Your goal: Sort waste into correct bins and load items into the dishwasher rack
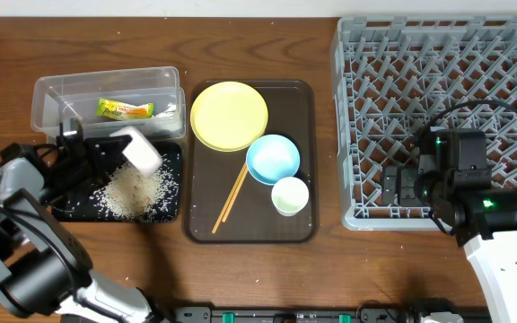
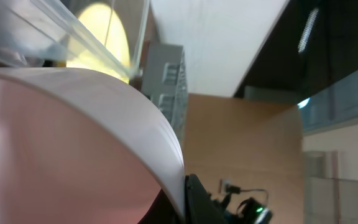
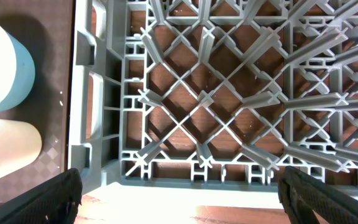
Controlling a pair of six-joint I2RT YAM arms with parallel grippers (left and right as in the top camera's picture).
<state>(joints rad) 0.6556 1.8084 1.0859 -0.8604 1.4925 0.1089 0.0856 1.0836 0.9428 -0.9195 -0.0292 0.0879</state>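
The step in hand looks like emptying the white bowl [image 1: 140,149] over the black tray [image 1: 77,213]; the left gripper [image 1: 115,148] is pinched on the bowl's rim at the left of the overhead frame, the bowl tipped mouth-down toward the tray; the left wrist view is filled by the bowl's white wall, with one dark finger [image 2: 196,194] against it. The rice scraps [image 1: 133,190] lie heaped on the tray just below the bowl.

To do it well, I judge that the bowl's mouth should stay inside the tray's outline, since a few grains appear to lie on the table beyond the lower edge; a steeper tilt or a small shake may free grains stuck inside, though the bowl's inside is not visible here; the rim pinch is narrow, so a slow wrist turn suits it better than a jerk.

The wrapper [image 1: 126,109] sits in the clear tub [image 1: 48,94] at upper left. The yellow plate [image 1: 229,115], blue bowl [image 1: 273,158], small white cup [image 1: 290,196] and chopsticks [image 1: 233,196] rest on the brown serving tray [image 1: 299,108] in the centre. The right gripper [image 1: 400,184] hangs spread wide and empty over the lower left corner of the dishwasher rack [image 1: 447,81], which holds nothing.
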